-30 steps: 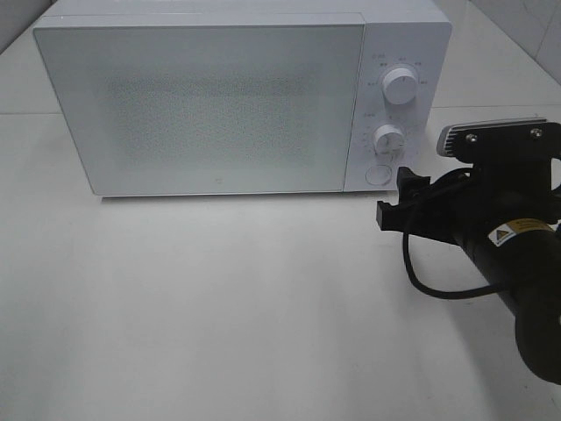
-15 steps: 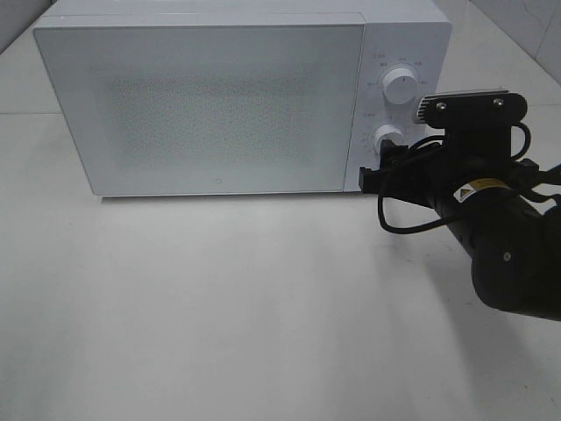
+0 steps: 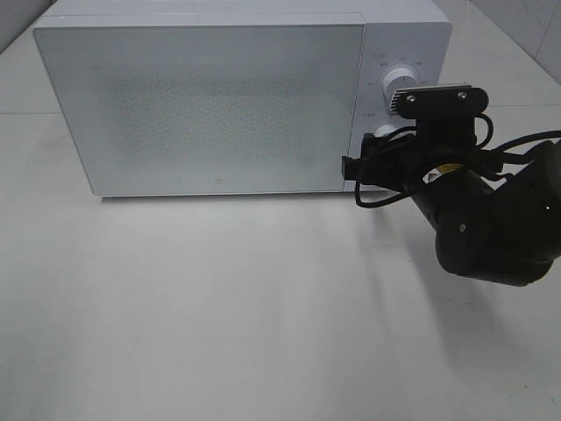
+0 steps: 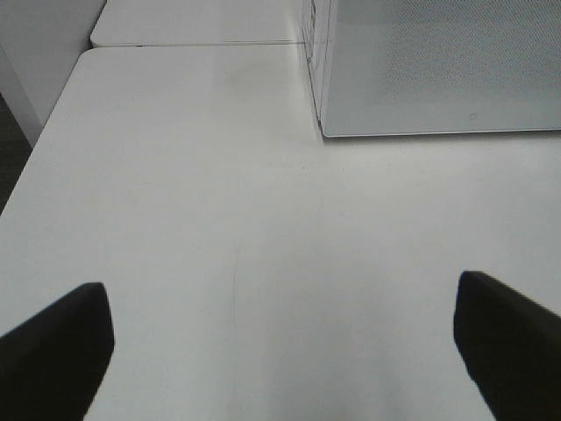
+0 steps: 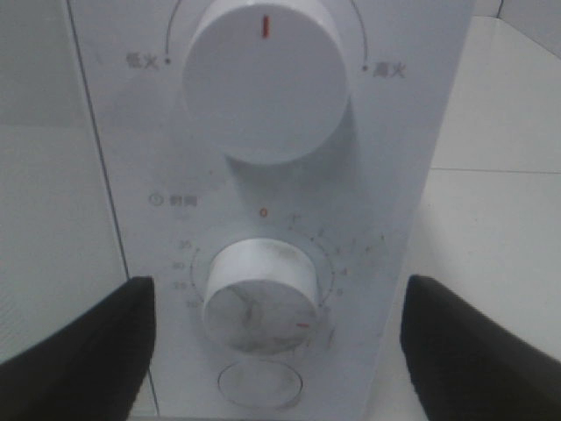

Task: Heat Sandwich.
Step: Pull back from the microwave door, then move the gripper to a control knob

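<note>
At the front of the white microwave (image 3: 202, 96), on the side with the dials, the right gripper (image 5: 279, 316) hangs with its two black fingers wide apart and nothing held between them. The lower knob (image 5: 261, 294) sits right in front of the gap, one finger on each side of it. This knob sticks straight out of the panel toward the jaws, so the fingers only need to go forward and squeeze. I cannot tell if they touch the panel yet. The knob's small red mark points away from the zero. The upper knob (image 5: 263, 79) is just above it and a round button (image 5: 260, 386) is just below. The big door (image 3: 219, 53) is shut and cloudy, so the sandwich cannot be seen anywhere; my guess is that it is inside. The left gripper (image 4: 280, 351) is wide open too, with nothing in it, over the bare table (image 4: 219, 175) near the other end of the microwave. The right arm is much nearer to the knob, so this looks like its job.
</note>
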You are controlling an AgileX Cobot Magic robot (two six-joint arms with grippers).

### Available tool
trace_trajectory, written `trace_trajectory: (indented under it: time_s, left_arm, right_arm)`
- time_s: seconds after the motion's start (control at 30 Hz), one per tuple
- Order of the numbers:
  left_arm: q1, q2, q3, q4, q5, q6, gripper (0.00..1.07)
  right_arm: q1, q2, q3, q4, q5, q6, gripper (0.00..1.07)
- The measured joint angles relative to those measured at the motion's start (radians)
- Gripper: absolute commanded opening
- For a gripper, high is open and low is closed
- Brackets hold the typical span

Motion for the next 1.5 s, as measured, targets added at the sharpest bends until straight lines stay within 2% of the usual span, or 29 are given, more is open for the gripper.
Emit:
trace_trajectory:
  time_s: [0.57,0.63,0.67,0.7,0.73,0.77,0.83,0.87,0.93,0.97,1.1,1.5]
  left_arm:
    - [0.000,0.000,0.000,0.000,0.000,0.000,1.04]
    - [0.000,0.000,0.000,0.000,0.000,0.000,1.04]
    - [0.000,0.000,0.000,0.000,0.000,0.000,1.04]
    - [0.000,0.000,0.000,0.000,0.000,0.000,1.04]
    - [0.000,0.000,0.000,0.000,0.000,0.000,1.04]
    - [0.000,0.000,0.000,0.000,0.000,0.000,1.04]
    - [0.000,0.000,0.000,0.000,0.000,0.000,1.04]
    - [0.000,0.000,0.000,0.000,0.000,0.000,1.04]
    - [0.000,0.000,0.000,0.000,0.000,0.000,1.04]
    - [0.000,0.000,0.000,0.000,0.000,0.000,1.04]
    - [0.000,0.000,0.000,0.000,0.000,0.000,1.04]
    - [0.000,0.000,0.000,0.000,0.000,0.000,1.04]
  right_arm:
    - [-0.044,0.054,-0.061,-0.053,0.026,0.024,0.73]
    - [-0.049,0.054,-0.061,-0.056,0.026,0.024,0.62]
    - [-0.049,0.054,-0.061,-0.056,0.026,0.024,0.62]
    - [-0.049,0.054,-0.061,-0.055,0.026,0.024,0.58]
    - [-0.049,0.054,-0.061,-0.055,0.026,0.024,0.51]
    - [-0.049,0.054,-0.061,-0.061,0.029,0.024,0.38]
    - [-0.048,0.054,-0.062,-0.075,0.032,0.024,0.24]
    - [-0.048,0.054,-0.062,-0.075,0.032,0.024,0.24]
    - [-0.048,0.054,-0.062,-0.076,0.035,0.025,0.10]
    - [-0.048,0.054,-0.062,-0.076,0.035,0.025,0.06]
    - [-0.048,0.054,-0.062,-0.076,0.035,0.026,0.02]
    - [-0.048,0.054,-0.063,-0.076,0.033,0.031,0.05]
